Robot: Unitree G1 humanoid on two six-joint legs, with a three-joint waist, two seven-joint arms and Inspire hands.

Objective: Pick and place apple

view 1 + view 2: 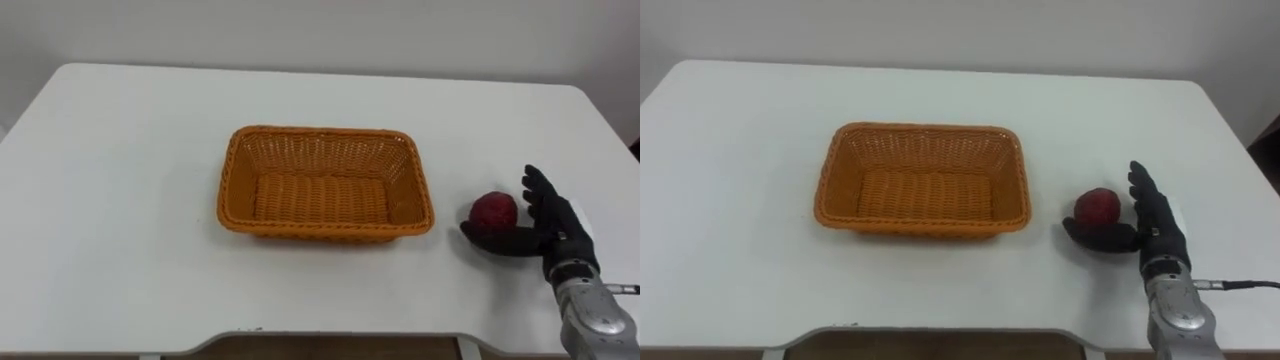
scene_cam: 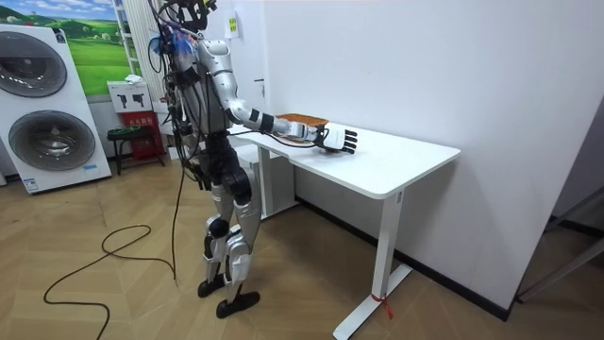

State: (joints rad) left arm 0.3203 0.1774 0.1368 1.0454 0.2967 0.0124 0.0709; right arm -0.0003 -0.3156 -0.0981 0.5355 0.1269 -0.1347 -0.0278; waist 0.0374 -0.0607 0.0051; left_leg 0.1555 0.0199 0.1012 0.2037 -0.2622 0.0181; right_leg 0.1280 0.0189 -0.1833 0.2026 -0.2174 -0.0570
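Located red apple (image 1: 494,210) on the white table (image 1: 120,200), just to the right of the orange wicker basket (image 1: 320,132), clear of its rim and not inside. Found right hand (image 1: 555,225) set against the apple's right side: open, with fingers (image 1: 538,190) straight and upright beside the fruit and thumb (image 1: 495,240) laid low along the near side, touching or nearly so (cannot settle contact from either eye view). Not yet closed round anything; nothing lifted. Checked against room view: standing at the table's edge, right arm stretched over the top. Judged handling: firm and rigid, so no give under a squeeze; fairly light for a hand of this build; smooth waxy skin, hence likely to slip against hard fingertips; round, hence prone to roll across the table if nudged from one side alone. Bruisable under a hard pinch, though not fragile. Recommend taking hold round the widest part, fingers on the right flank and thumb opposite, wrapping rather than pinching at the tips. Keep the squeeze modest; lift straight up before swinging left toward the basket. Set down low inside; avoid dropping.
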